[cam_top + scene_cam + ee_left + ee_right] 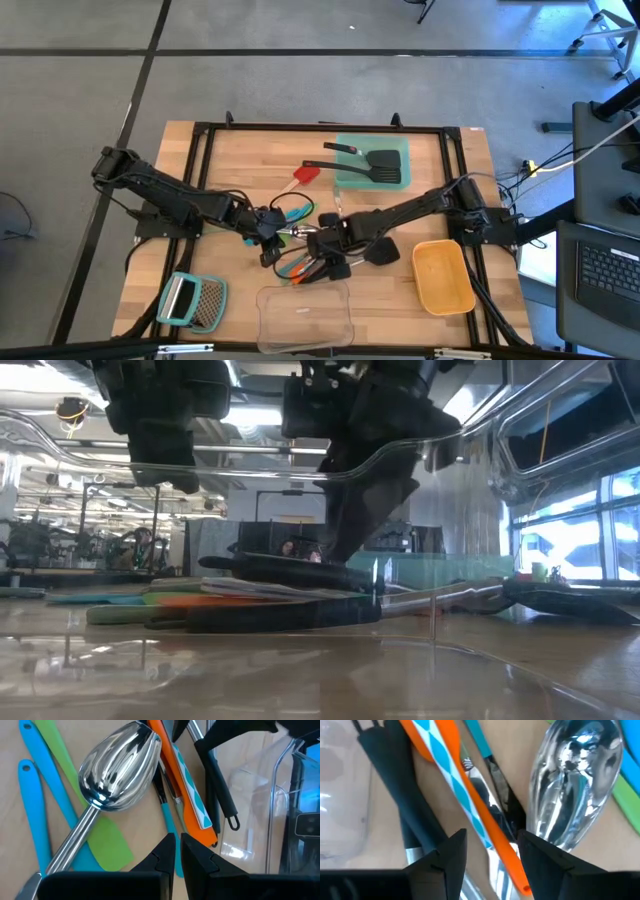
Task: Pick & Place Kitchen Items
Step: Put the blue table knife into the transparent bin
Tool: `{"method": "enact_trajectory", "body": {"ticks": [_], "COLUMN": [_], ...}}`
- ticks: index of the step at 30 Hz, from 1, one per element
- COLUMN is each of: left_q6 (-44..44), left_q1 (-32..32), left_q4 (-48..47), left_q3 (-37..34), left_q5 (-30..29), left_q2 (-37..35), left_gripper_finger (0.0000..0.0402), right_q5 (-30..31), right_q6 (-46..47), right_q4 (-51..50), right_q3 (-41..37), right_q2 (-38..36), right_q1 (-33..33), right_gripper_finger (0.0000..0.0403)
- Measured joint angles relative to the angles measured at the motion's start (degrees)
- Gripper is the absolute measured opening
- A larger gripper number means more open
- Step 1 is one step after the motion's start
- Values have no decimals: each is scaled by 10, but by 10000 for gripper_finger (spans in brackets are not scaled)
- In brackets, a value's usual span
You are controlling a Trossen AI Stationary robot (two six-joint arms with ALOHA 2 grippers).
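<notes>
A pile of kitchen items lies mid-table point(300, 240): a silver spoon point(120, 770), an orange tool with teal diamonds point(465, 795), slim teal tools point(30, 805), a green spatula point(107, 840) and a black-handled utensil point(395, 790). My right gripper point(492, 852) is open and points down at the pile, one finger on either side of the orange tool and a steel handle beneath it. My left gripper point(177, 852) hovers shut over the pile's left side, near the spoon's handle. A red spatula point(307, 173) lies farther back. A black slotted spatula point(380, 165) rests in the teal container point(345, 150).
A clear container point(305, 312) stands at the near edge, right in front of the pile. A yellow container point(443, 275) sits near right, and a box grater with teal rims point(193, 300) near left. Bare wood shows at the far left point(230, 160).
</notes>
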Motion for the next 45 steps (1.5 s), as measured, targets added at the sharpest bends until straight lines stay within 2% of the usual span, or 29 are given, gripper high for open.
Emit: {"method": "enact_trajectory", "body": {"ticks": [5, 15, 33, 38, 45], "left_q6": [0, -5, -10, -11, -11], "left_q1": [0, 0, 0, 0, 0], "left_q4": [0, 0, -1, 0, -1], "left_q3": [0, 0, 0, 0, 0], "left_q5": [-1, -1, -2, -2, -3], "left_q2": [0, 0, 0, 0, 0], "left_gripper_finger": [20, 20, 20, 20, 20], "right_q5": [-2, -61, -47, -35, -32], "right_q6": [-5, -35, -34, -32, -32], "right_q4": [6, -6, 45, 71, 72], "right_q3": [0, 0, -42, -64, -67], "right_q2": [6, 24, 33, 31, 31], "right_q1": [-11, -15, -16, -15, -15], "right_gripper_finger": [177, 177, 174, 141, 46]}}
